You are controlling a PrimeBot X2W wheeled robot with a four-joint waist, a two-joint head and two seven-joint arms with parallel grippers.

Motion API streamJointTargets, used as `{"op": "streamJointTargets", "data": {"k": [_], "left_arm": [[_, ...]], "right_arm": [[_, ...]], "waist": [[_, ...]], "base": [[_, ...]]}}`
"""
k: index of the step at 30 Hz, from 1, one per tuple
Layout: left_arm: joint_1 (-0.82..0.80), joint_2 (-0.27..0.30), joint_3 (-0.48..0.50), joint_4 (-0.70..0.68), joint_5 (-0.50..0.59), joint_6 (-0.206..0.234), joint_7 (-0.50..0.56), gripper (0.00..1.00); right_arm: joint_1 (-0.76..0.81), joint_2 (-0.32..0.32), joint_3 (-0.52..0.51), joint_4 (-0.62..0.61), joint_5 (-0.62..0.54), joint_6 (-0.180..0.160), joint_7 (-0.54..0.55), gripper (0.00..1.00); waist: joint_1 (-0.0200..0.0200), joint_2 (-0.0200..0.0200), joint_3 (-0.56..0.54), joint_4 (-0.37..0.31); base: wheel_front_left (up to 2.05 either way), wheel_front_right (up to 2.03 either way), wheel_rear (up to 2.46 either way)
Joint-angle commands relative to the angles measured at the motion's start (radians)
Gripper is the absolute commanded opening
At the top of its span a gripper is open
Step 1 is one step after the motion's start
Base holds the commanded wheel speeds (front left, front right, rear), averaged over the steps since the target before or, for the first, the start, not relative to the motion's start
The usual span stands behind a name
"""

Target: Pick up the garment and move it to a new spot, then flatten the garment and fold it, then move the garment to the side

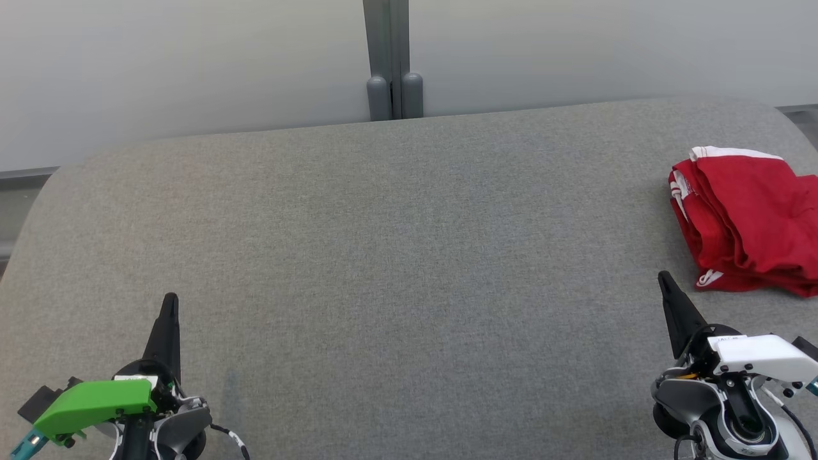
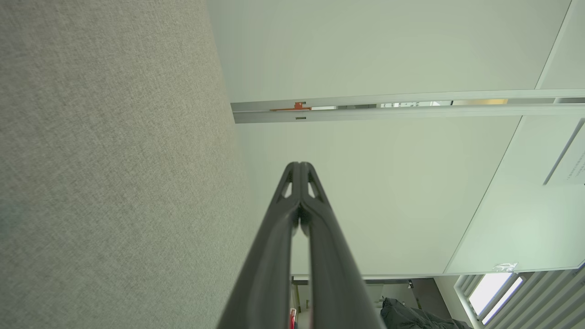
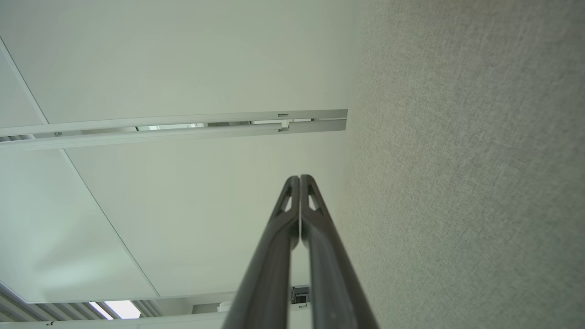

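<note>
A red garment with white trim lies folded in a compact stack at the far right of the grey fabric table, reaching the right edge of the head view. My left gripper sits low at the front left, fingers pressed together with nothing between them. At the front right my right gripper is shut and empty, its tip a short way left of the garment's near corner. In the left wrist view my left gripper shows tips touching. The right wrist view has my right gripper closed the same way.
A pale wall with a grey vertical post runs behind the table's far edge. The table's corners are rounded at the back left and back right. Both wrist views look along the grey tabletop toward white wall panels.
</note>
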Motion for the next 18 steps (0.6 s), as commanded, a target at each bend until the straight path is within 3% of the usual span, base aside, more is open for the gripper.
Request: {"op": "streamJointTargets", "data": {"k": [1, 18], "left_arm": [[-0.011, 0.007, 0.003, -0.002, -0.001, -0.006, 0.003, 0.00], [-0.011, 0.007, 0.003, -0.002, -0.001, -0.006, 0.003, 0.00]], "right_arm": [[0.009, 0.000, -0.001, -0.006, 0.007, 0.000, 0.002, 0.00], [0.009, 0.000, -0.001, -0.006, 0.007, 0.000, 0.002, 0.00]], "waist": [[0.0000, 0.0000, 0.000, 0.000], [0.0000, 0.0000, 0.000, 0.000]], "base": [[0.00, 0.00, 0.00], [0.00, 0.00, 0.00]]}}
